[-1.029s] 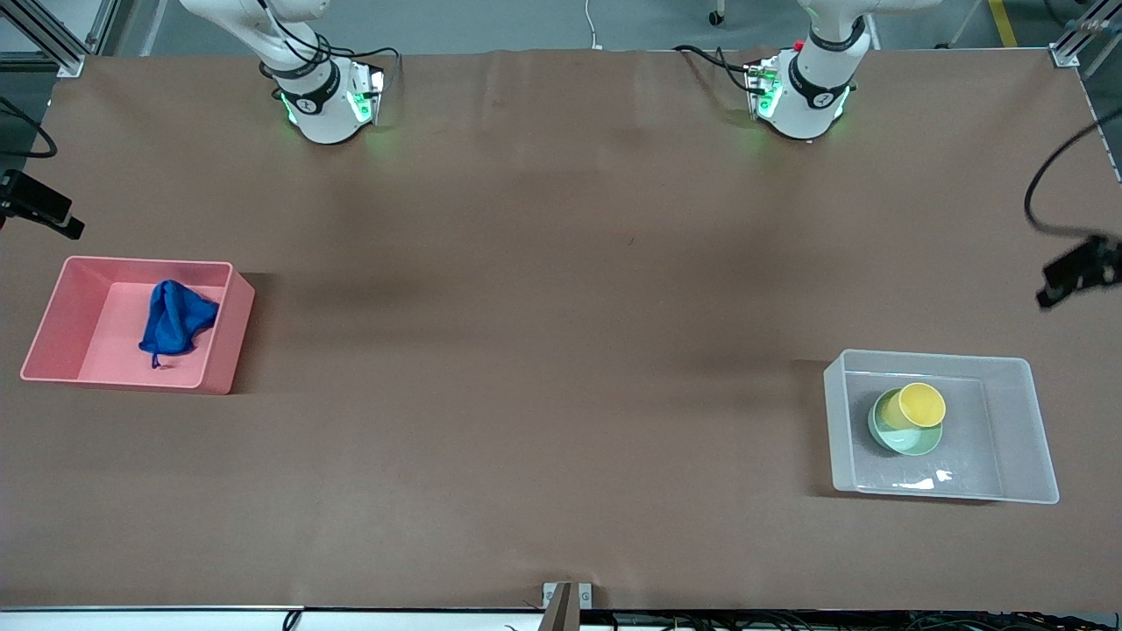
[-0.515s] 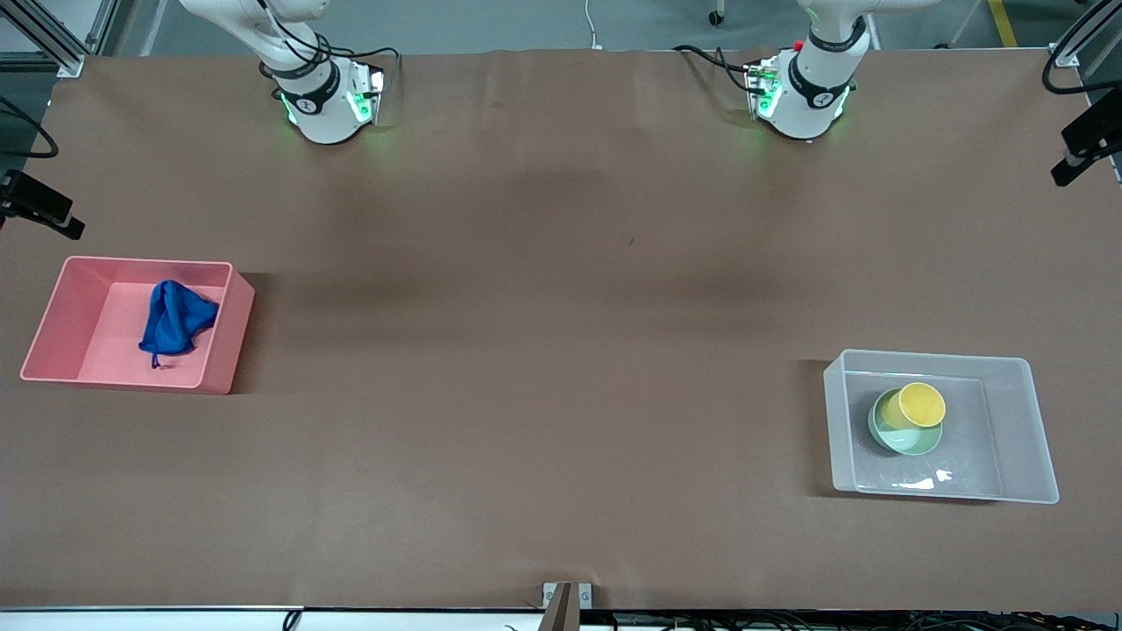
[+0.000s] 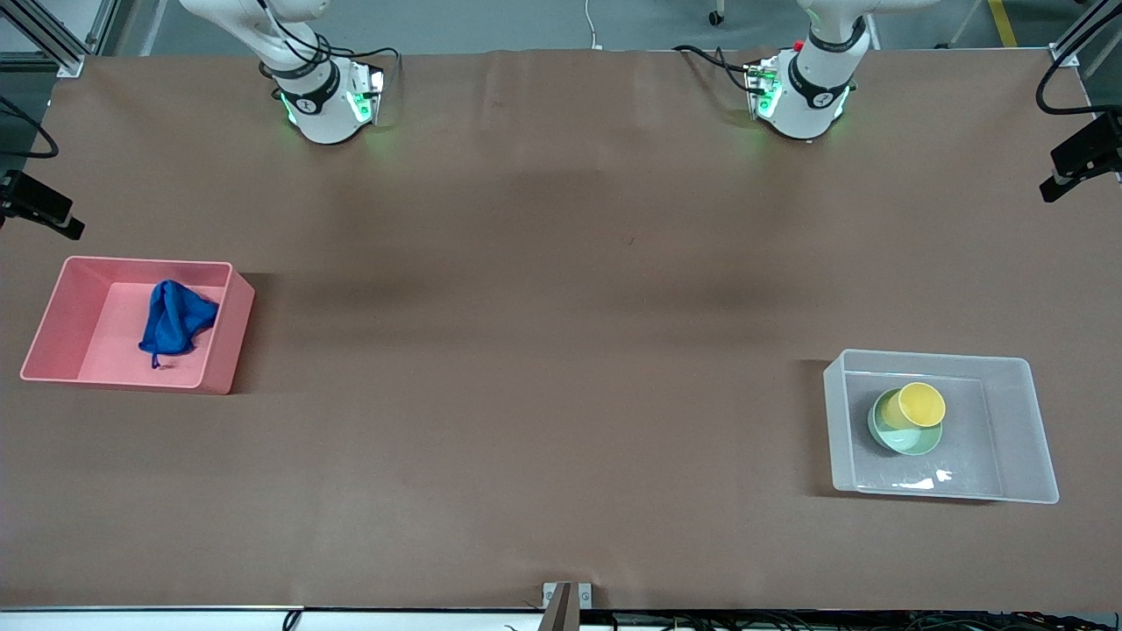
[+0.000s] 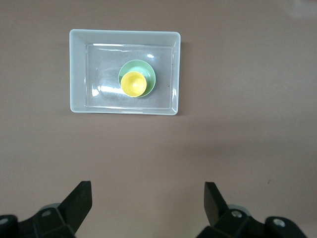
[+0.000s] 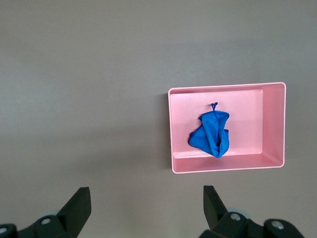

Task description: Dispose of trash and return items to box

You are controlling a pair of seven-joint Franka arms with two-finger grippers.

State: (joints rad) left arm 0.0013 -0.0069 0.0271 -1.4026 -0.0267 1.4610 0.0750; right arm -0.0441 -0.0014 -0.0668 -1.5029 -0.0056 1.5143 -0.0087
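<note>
item 1, lower right of the front view: the box [image 3: 1017,429], a clear tub near the left arm's end of the table. the yellow cup [image 3: 919,406] is seen nested in the mint-green bowl [image 3: 907,436], both inside the box. no change is noted here across the last second.

item 2, middle left of the front view: the pink bin [image 3: 79,302], near the right arm's end. the trash [image 3: 173,321], a blue cloth wad with its string trailing, is held within the bin. its position is unchanged.

item 3, upper right edge of the front view: the left gripper [image 4: 147,201]. a dark part of it, at mid height a second ago, is now found higher at that edge, so a withdrawal is recorded. its fingers are shown spread wide apart, nothing between them, high over bare table, with the box in sight.

item 4, the right gripper [image 5: 146,203]: parted fingers, nothing held, high over the table with the pink bin in sight. this arm is waiting.

judgement: all placements appear made; the task is taken as essentially complete, only retreat remaining.
</note>
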